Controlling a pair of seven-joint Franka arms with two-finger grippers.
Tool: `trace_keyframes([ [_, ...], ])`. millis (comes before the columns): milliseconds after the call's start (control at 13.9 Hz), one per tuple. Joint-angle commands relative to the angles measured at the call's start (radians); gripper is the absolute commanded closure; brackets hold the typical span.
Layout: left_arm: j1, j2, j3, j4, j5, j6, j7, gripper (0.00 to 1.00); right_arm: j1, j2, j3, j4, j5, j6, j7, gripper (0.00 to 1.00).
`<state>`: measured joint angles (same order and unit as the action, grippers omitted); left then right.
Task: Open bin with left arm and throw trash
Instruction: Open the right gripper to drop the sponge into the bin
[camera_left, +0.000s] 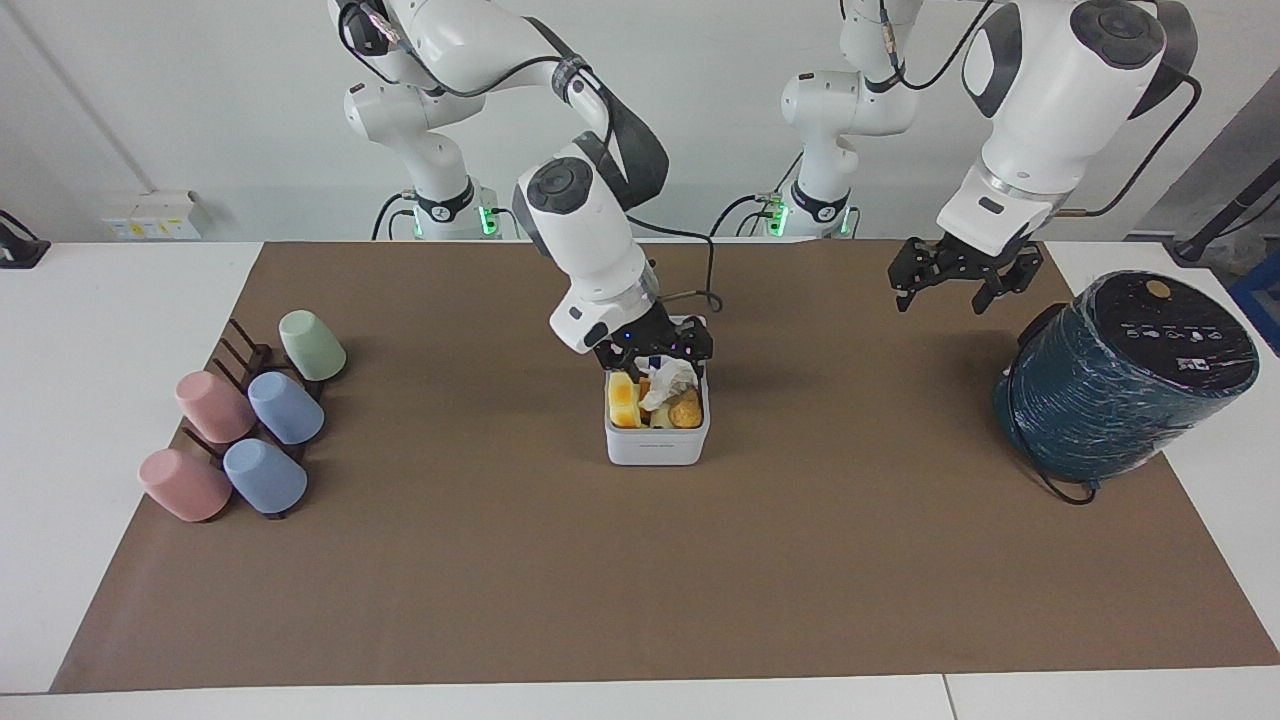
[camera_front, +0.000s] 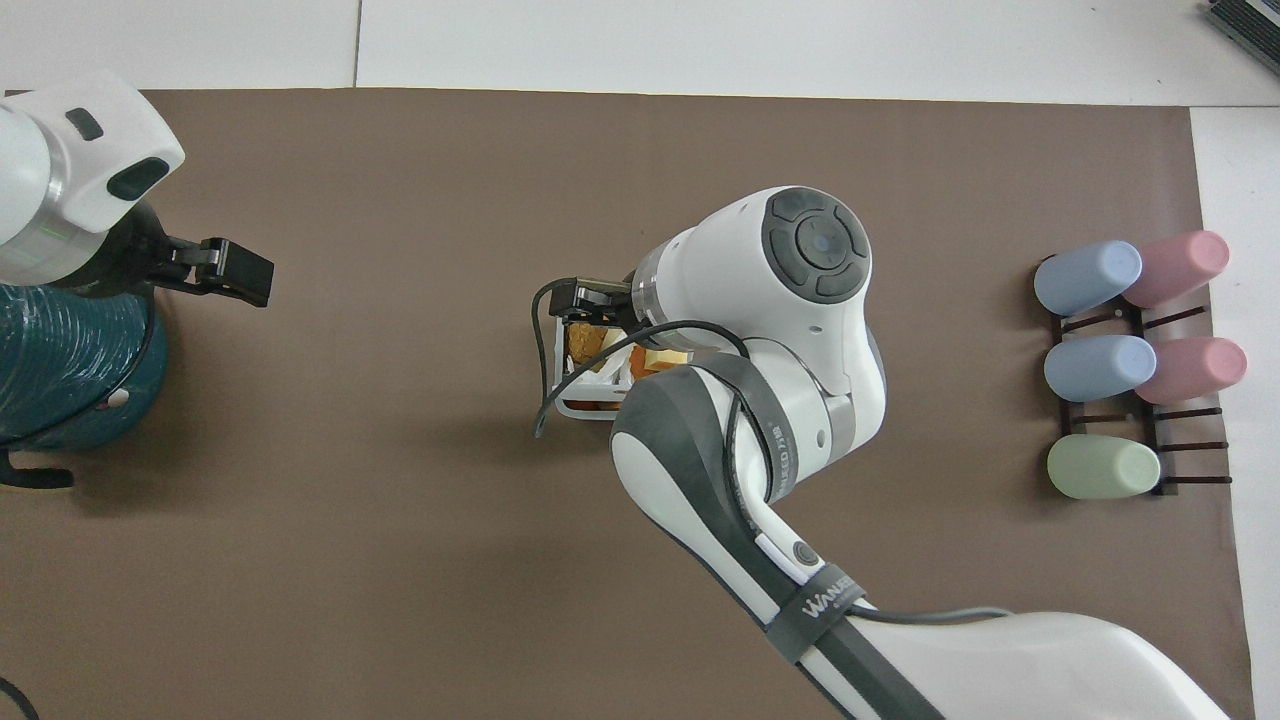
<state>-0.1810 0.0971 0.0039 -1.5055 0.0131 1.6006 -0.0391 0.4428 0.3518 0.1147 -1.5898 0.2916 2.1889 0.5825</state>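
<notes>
The white bin (camera_left: 656, 447) stands in the middle of the brown mat, with its top uncovered. Inside lie the trash pieces: a yellow wedge (camera_left: 624, 400), a crumpled white tissue (camera_left: 668, 380) and a golden-brown chunk (camera_left: 686, 408). My right gripper (camera_left: 655, 350) hangs just over the bin's robot-side rim, open and holding nothing. In the overhead view the right gripper (camera_front: 585, 300) and its wrist cover most of the bin (camera_front: 585, 408). My left gripper (camera_left: 953, 285) waits open in the air beside the teal cylinder, toward the left arm's end.
A big dark-teal cylinder (camera_left: 1125, 375) leans at the left arm's end of the mat. A dark rack with several pastel cups (camera_left: 250, 420) lies at the right arm's end. A black cable (camera_front: 545, 380) loops from the right wrist beside the bin.
</notes>
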Motion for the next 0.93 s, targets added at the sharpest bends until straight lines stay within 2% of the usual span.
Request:
trace_keyframes([
  [0, 0.020, -0.031, -0.008, -0.042, 0.011, 0.038, 0.011, 0.00, -0.010, -0.049, -0.004, -0.006, -0.009, -0.021, 0.028, 0.00],
  [143, 0.017, -0.031, -0.008, -0.042, 0.011, 0.045, 0.007, 0.00, -0.032, -0.068, -0.010, -0.006, -0.133, -0.018, 0.023, 0.00],
  [287, 0.017, -0.031, -0.008, -0.044, 0.011, 0.047, 0.005, 0.00, -0.094, -0.092, -0.007, -0.006, -0.262, -0.014, 0.005, 0.00],
  [430, 0.018, -0.031, -0.008, -0.044, 0.011, 0.047, 0.005, 0.00, -0.149, -0.115, -0.009, -0.006, -0.334, -0.026, -0.064, 0.00],
  [645, 0.020, -0.031, -0.008, -0.044, 0.011, 0.047, 0.008, 0.00, -0.269, -0.140, -0.009, -0.006, -0.359, -0.087, -0.211, 0.00],
  [861, 0.018, -0.031, -0.008, -0.044, 0.011, 0.047, 0.008, 0.00, -0.352, -0.186, -0.009, -0.006, -0.359, -0.182, -0.265, 0.00],
])
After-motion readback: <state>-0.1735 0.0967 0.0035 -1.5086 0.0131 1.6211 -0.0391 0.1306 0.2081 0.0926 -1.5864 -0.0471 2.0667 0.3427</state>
